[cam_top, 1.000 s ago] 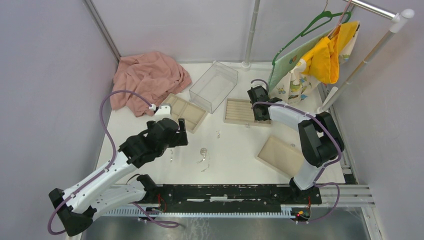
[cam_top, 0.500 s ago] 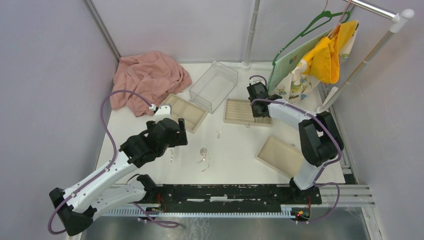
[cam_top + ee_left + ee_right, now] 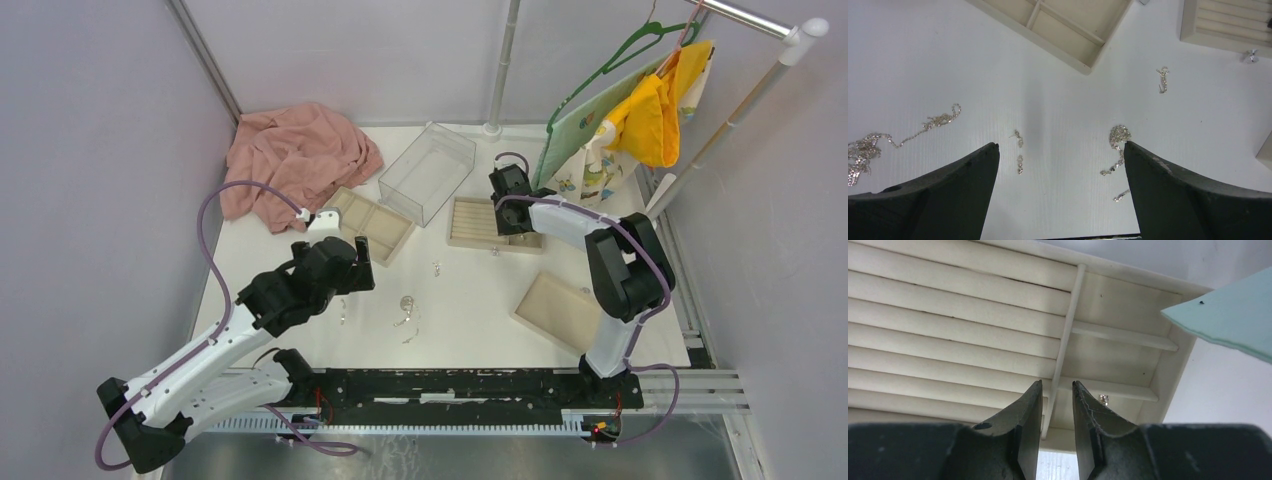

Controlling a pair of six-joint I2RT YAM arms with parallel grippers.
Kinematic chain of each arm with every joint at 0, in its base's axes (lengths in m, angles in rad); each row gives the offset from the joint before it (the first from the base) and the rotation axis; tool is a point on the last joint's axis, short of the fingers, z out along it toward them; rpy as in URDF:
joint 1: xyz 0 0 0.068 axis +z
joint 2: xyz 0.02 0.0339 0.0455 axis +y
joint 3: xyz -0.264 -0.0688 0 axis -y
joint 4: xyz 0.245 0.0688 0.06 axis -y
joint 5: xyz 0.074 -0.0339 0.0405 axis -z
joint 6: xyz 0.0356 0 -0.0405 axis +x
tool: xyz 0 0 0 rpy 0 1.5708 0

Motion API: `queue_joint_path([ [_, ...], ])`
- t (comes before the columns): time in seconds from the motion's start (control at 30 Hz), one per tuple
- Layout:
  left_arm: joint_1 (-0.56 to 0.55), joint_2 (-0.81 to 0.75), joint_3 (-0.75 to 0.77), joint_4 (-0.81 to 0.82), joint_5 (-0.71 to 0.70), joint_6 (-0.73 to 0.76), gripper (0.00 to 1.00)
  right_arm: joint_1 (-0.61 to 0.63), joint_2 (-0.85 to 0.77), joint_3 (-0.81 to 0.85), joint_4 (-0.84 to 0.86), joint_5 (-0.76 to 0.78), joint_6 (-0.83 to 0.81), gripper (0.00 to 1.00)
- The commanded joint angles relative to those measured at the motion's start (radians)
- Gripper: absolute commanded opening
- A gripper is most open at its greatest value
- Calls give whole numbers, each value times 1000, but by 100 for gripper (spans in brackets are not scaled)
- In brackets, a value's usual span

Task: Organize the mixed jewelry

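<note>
The mixed jewelry lies loose on the white table: a silver chain [image 3: 1118,137], an earring-like piece [image 3: 1019,150], a longer chain [image 3: 938,120] and a small hooked bit [image 3: 1162,80]. In the top view the pieces [image 3: 406,305] lie mid-table. My left gripper [image 3: 1060,150] is wide open and empty above them, also shown in the top view [image 3: 352,262]. My right gripper [image 3: 1056,385] hovers over the slotted beige tray [image 3: 948,320], jaws a narrow gap apart, holding nothing. One tiny shiny piece [image 3: 1104,398] sits in a tray slot beside the right fingertip.
A beige compartment tray [image 3: 375,222] lies left of the slotted tray [image 3: 470,222]. A flat beige tray [image 3: 560,310] is at the right front. A clear plastic box [image 3: 427,170], a pink cloth [image 3: 295,155] and hanging clothes [image 3: 620,120] stand at the back.
My right gripper has shifted a little left and farther back over the slotted tray. The left arm and the loose jewelry have not moved.
</note>
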Motion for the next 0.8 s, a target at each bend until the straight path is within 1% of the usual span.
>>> queue_joint_path([
  [0.0, -4, -1, 9, 14, -42, -29, 100, -4, -1, 28, 35, -14, 39, 33],
  [0.23, -4, 2, 8, 14, -46, -18, 100, -4, -18, -19, 72, -37, 51, 26],
  [0.37, -4, 8, 10, 14, -46, -17, 100, -5, -24, -37, 82, -51, 53, 20],
  [0.53, -4, 11, 10, 14, -45, -15, 100, -5, -37, -67, 89, -87, 48, 10],
  [0.57, -4, 9, 10, 13, -43, -14, 100, -5, -59, -100, 106, -114, 49, 4],
  [0.63, -4, 9, 8, 14, -43, -13, 100, -2, -75, -127, 114, -135, 46, 0],
  [0.77, -5, 11, 9, 14, -43, -13, 100, 13, -104, -178, 130, -187, 11, 0],
])
